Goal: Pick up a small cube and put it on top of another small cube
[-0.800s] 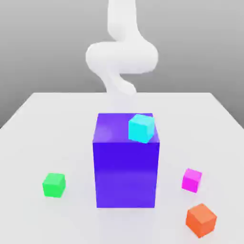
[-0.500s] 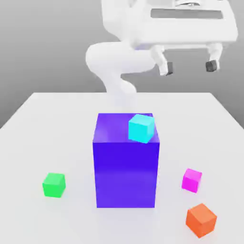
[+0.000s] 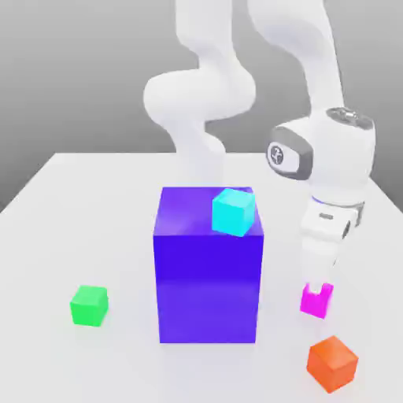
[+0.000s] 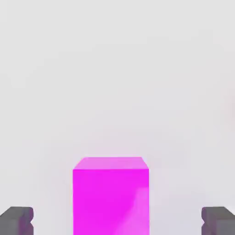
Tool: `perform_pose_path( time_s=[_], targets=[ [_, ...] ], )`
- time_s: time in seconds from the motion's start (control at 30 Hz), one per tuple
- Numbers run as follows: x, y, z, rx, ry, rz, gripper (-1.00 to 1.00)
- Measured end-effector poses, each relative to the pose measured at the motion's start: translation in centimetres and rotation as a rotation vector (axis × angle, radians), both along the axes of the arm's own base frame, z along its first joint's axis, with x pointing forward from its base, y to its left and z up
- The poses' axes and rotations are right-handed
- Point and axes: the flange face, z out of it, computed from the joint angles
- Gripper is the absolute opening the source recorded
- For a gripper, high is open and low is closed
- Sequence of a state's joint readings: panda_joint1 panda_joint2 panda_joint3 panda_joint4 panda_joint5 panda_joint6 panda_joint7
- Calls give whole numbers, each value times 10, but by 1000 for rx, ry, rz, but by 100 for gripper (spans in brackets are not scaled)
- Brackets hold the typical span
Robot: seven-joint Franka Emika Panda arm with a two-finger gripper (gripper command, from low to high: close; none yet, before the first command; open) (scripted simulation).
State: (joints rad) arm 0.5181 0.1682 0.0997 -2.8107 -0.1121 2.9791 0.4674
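The jaws (image 3: 317, 288) stand wide open, pointing down, one finger (image 4: 16, 219) on each side of the pink cube (image 3: 316, 302) with clear gaps, gripping nothing. The pink cube rests on the white bench (image 3: 79, 197) toward the exterior view's right edge, near the front. Just in front of it, nearer the front right corner, sits an orange cube (image 3: 332, 364). A tall blue block (image 3: 208, 271) stands mid-bench with a cyan cube (image 3: 233, 212) on top. The green cube (image 3: 88, 305) lies well apart, beside the block, toward the exterior view's left.
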Motion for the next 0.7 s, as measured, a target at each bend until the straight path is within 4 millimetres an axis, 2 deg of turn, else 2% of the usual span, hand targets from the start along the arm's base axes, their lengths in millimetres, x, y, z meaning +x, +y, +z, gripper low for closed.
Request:
perform_pose_path(
  time_s=[0.07,0.1,0.33,0.57,0.63,0.7],
  targets=[
    [-1,0,-19,0,2,0,0],
    [-2,-1,-27,0,2,0,-100],
    [-2,-1,-29,-1,2,0,-100],
    [-2,0,27,-1,1,3,-100],
    [13,8,34,1,-18,17,-100],
    [43,-8,41,-4,-39,-22,-100]
  ],
)
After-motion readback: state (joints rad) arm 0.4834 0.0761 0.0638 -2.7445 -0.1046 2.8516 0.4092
